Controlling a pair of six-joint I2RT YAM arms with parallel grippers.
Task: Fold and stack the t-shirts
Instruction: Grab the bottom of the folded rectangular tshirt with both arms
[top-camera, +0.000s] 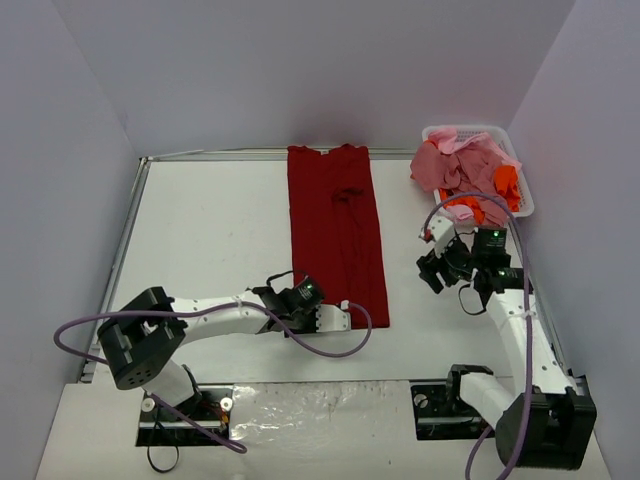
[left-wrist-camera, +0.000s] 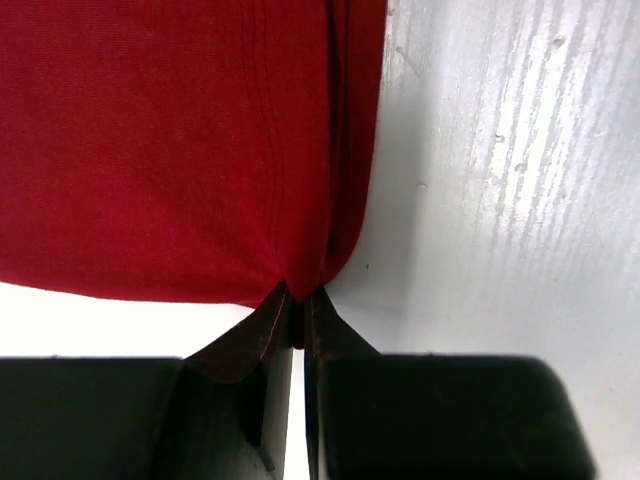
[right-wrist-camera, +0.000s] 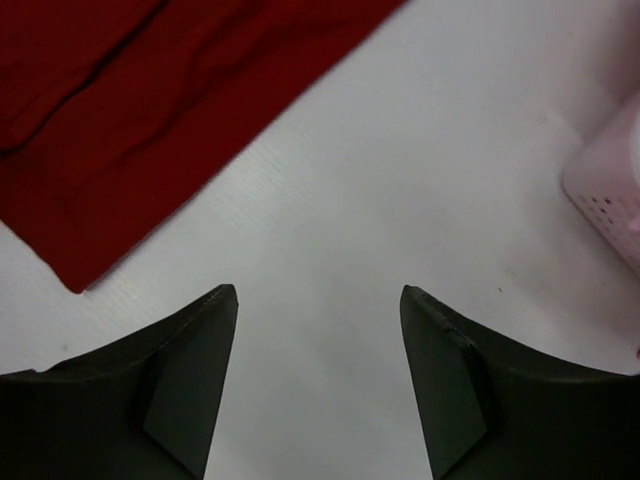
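Note:
A large dark red t-shirt (top-camera: 336, 230) lies on the white table as a long strip folded lengthwise, collar at the far end. My left gripper (top-camera: 343, 317) sits at the strip's near left corner. In the left wrist view this gripper (left-wrist-camera: 297, 303) is shut on the hem of the red shirt (left-wrist-camera: 160, 140). My right gripper (top-camera: 432, 262) hovers between the shirt and the basket. Its fingers (right-wrist-camera: 212, 310) stand open over bare table with nothing between them, and the red shirt's edge (right-wrist-camera: 140, 110) runs off to the upper left. Pink, salmon and orange t-shirts (top-camera: 462, 170) are heaped in the basket.
The white plastic basket (top-camera: 520, 185) stands at the back right by the wall, and its perforated side (right-wrist-camera: 610, 195) shows at the right edge of the right wrist view. A raised rail (top-camera: 125, 240) borders the table's left side. Purple cables loop from both arms.

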